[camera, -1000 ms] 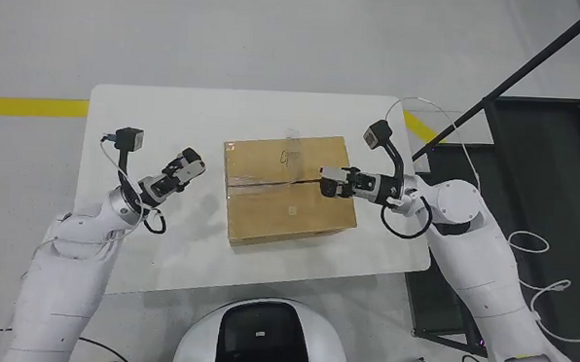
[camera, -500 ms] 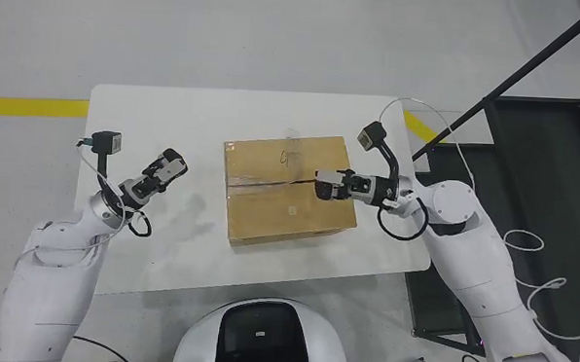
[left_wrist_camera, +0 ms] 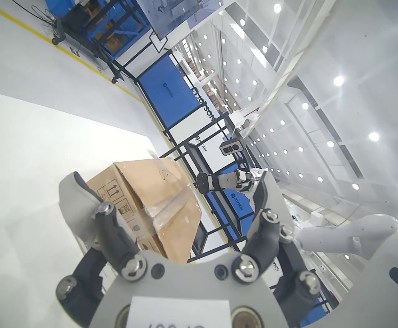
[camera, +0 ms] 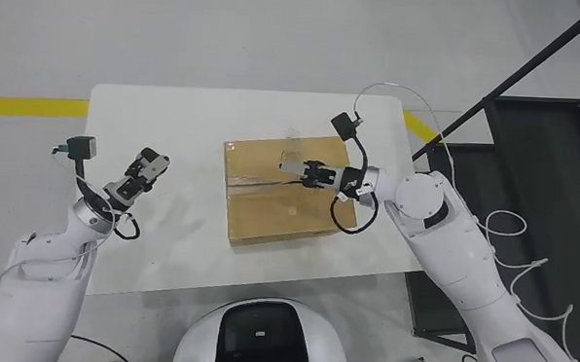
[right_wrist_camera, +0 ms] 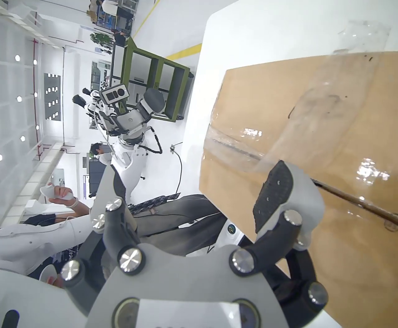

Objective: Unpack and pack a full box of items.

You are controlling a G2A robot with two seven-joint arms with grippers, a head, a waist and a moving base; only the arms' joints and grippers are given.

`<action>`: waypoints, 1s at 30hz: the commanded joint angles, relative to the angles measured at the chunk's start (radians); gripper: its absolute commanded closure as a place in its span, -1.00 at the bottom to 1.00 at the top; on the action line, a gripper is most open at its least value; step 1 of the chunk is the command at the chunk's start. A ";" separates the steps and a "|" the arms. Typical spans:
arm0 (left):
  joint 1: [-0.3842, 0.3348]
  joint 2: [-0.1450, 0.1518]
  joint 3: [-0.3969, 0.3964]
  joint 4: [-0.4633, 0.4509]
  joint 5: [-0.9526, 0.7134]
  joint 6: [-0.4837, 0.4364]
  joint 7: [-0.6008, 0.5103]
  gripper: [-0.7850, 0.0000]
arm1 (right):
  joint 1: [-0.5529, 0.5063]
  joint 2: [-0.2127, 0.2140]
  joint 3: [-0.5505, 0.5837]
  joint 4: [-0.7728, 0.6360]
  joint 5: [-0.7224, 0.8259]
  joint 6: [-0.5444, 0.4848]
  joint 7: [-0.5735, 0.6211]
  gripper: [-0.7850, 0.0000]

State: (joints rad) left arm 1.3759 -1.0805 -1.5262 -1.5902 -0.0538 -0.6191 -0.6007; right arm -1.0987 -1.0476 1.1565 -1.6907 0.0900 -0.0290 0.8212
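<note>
A closed cardboard box (camera: 287, 202) stands in the middle of the white table (camera: 166, 112), its top seam (right_wrist_camera: 236, 149) covered with clear tape. A loose strip of clear tape (right_wrist_camera: 314, 121) runs across the far flap to the box's far edge (camera: 292, 136). My right gripper (camera: 293, 167) hovers open over the seam near the box's middle, one finger (right_wrist_camera: 275, 192) just above the tape. My left gripper (camera: 153, 161) stands open over bare table, well left of the box (left_wrist_camera: 155, 189), with nothing between its fingers (left_wrist_camera: 77, 192).
A black metal rack (camera: 527, 113) stands just past the table's right edge. A yellow line (camera: 30, 106) marks the floor on the left. Bare table lies on both sides of the box.
My right gripper has travelled left along the seam, from the box's right edge to its middle. My left arm has drawn back to the left, away from the box.
</note>
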 commanded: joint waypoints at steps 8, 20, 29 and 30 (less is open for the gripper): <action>0.015 0.009 -0.034 -0.023 -0.017 0.035 -0.032 -1.00 | -0.042 0.013 0.055 -0.030 -0.069 0.021 -0.023 -1.00; -0.015 0.014 -0.003 -0.028 -0.033 0.048 -0.103 -1.00 | -0.067 0.010 0.073 -0.053 0.053 -0.154 0.003 -1.00; -0.034 0.015 0.009 0.012 -0.031 0.039 -0.080 -1.00 | 0.041 -0.028 -0.056 0.083 0.230 -0.174 0.018 -1.00; -0.033 0.015 0.008 0.014 -0.031 0.039 -0.078 -1.00 | 0.051 -0.031 -0.064 0.095 0.244 -0.172 0.024 -1.00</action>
State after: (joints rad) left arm 1.3420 -1.0659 -1.5176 -1.5778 -0.0852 -0.5802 -0.6806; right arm -1.0557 -1.0766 1.0995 -1.6055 0.3168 -0.2021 0.8395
